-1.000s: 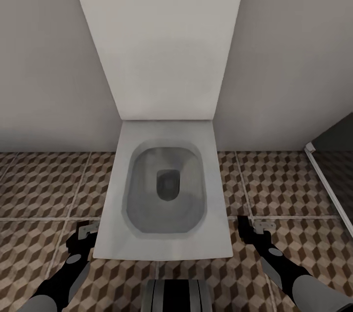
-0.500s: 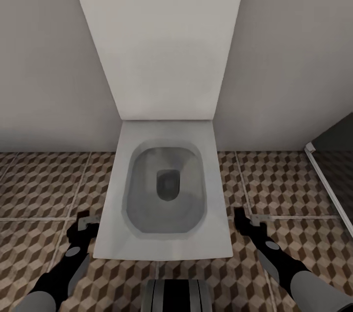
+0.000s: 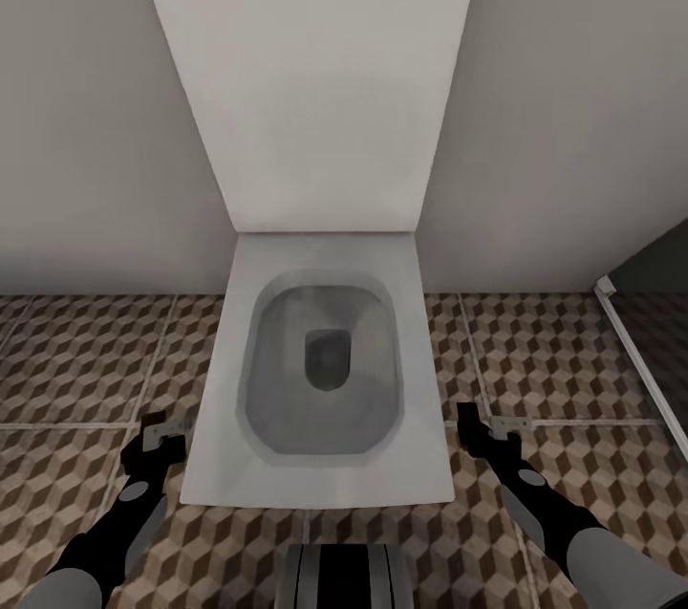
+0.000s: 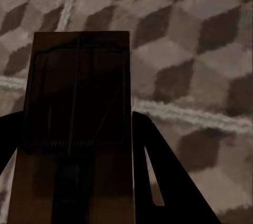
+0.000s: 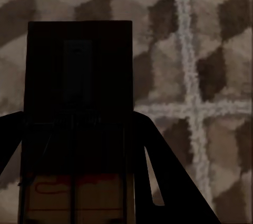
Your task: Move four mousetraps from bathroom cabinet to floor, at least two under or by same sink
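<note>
Mousetraps, small flat brown wooden boards with dark metal parts, one gripped in each pincer: one board [image 4: 74, 129] clamped between the black fingers of the left pincer [image 3: 158, 437], another [image 5: 76, 124] pinched the same way in the right pincer [image 3: 483, 427]. Both held above the bathroom floor [image 3: 86, 360] of square tiles printed with brown, beige and white cubes and pale grout lines. Between the two arms, a white rectangular toilet [image 3: 325, 380] against a plain pale wall [image 3: 76, 112].
</note>
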